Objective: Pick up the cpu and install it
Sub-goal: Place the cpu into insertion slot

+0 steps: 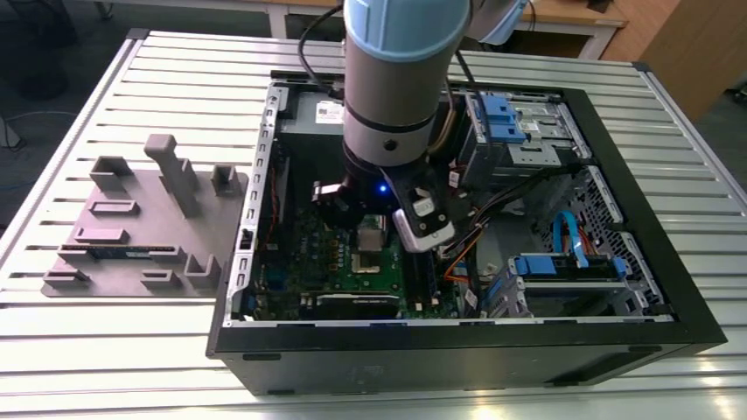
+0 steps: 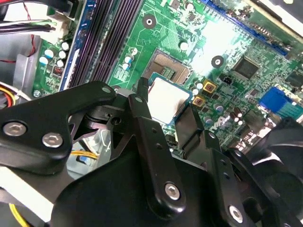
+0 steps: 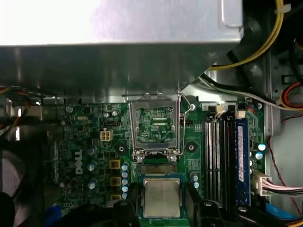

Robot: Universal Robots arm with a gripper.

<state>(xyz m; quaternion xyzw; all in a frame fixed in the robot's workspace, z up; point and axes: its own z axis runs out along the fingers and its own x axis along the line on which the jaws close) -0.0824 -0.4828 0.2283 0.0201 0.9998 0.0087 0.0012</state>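
Clearly the end effector [image 2: 165,106] pinches the cpu [image 3: 162,197]; the first wrist view shows the socket lid [image 3: 155,124] raised.

White lettering on motherboard [image 3: 66,142]; nothing else legible.

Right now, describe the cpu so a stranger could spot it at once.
Start at the open black computer case and find the green motherboard inside. By its open metal socket frame, the gripper holds the cpu: a small flat square with a solid, shiny silver top, unlike the hollow frame.
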